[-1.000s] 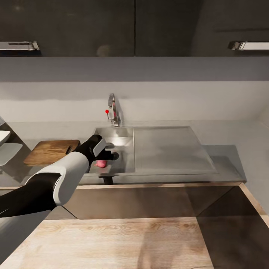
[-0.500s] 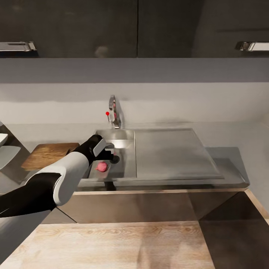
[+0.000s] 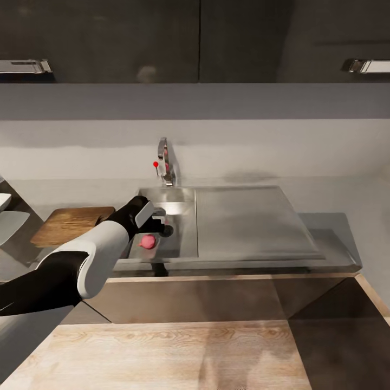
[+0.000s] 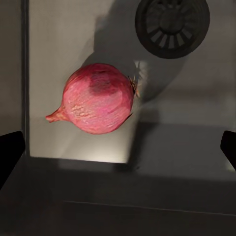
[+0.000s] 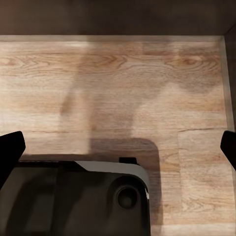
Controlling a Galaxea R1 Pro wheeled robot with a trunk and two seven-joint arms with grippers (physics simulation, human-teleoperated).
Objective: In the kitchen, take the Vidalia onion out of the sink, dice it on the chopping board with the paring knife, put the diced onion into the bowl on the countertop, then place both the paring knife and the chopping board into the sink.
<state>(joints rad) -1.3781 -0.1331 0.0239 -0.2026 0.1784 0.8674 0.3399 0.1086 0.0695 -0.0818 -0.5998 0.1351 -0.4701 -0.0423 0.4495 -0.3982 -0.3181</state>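
The pinkish-red Vidalia onion lies on the floor of the steel sink, near the front wall and close to the round drain. My left gripper hangs open just above the onion, with a dark fingertip on each side and nothing touching it. The wooden chopping board lies on the countertop left of the sink. A bit of the white bowl shows at the far left edge. The paring knife is out of view. My right gripper is open over the floor.
The chrome tap with a red dot stands behind the basin. A flat drainboard stretches to the basin's right. Dark wall cabinets hang above. Wooden floor lies below the right gripper, beside my dark base.
The head view has shifted slightly, so the sink sits a little lower and further right. My left arm has stayed over the onion, gripper open.
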